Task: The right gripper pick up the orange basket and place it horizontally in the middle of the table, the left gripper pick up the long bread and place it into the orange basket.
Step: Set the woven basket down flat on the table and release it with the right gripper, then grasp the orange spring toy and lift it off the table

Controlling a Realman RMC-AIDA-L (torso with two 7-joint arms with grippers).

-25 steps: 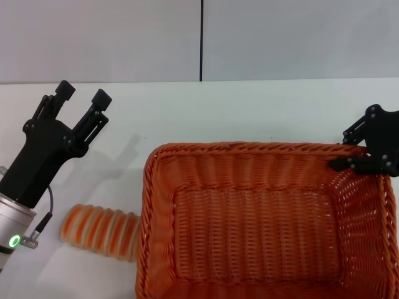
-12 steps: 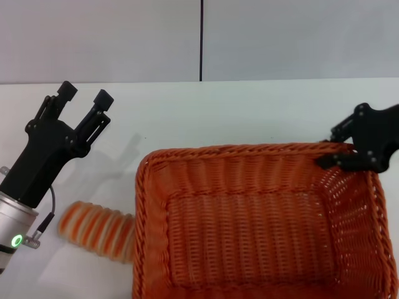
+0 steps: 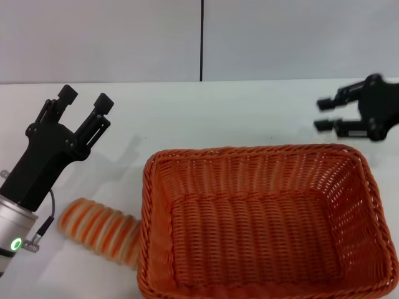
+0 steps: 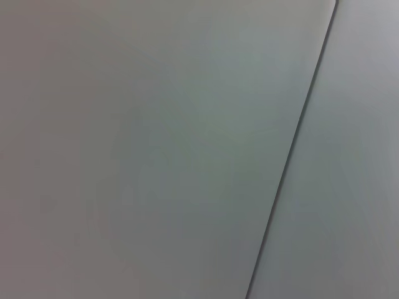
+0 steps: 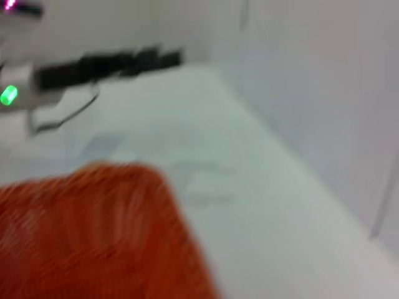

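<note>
The orange basket (image 3: 249, 151) rests flat on the white table (image 3: 218, 112), its long side across my view, and nothing lies inside it. The right wrist view catches a blurred corner of the orange basket (image 5: 87, 230). My right gripper (image 3: 320, 114) hovers open just beyond the basket's far right corner, clear of the rim. The striped long bread (image 3: 100, 229) lies on the table against the basket's left wall. My left gripper (image 3: 85, 97) stands open above the table, beyond the bread and to the basket's left, holding nothing.
A grey wall with a dark vertical seam (image 3: 201, 40) backs the table; the left wrist view shows only that wall (image 4: 156, 149). The right wrist view also shows the left arm (image 5: 93, 65) across the table. Bare tabletop stretches behind the basket.
My right gripper has let go of the basket's far right rim and pulled up and away. The basket has settled flat on the table. The left gripper has barely moved.
</note>
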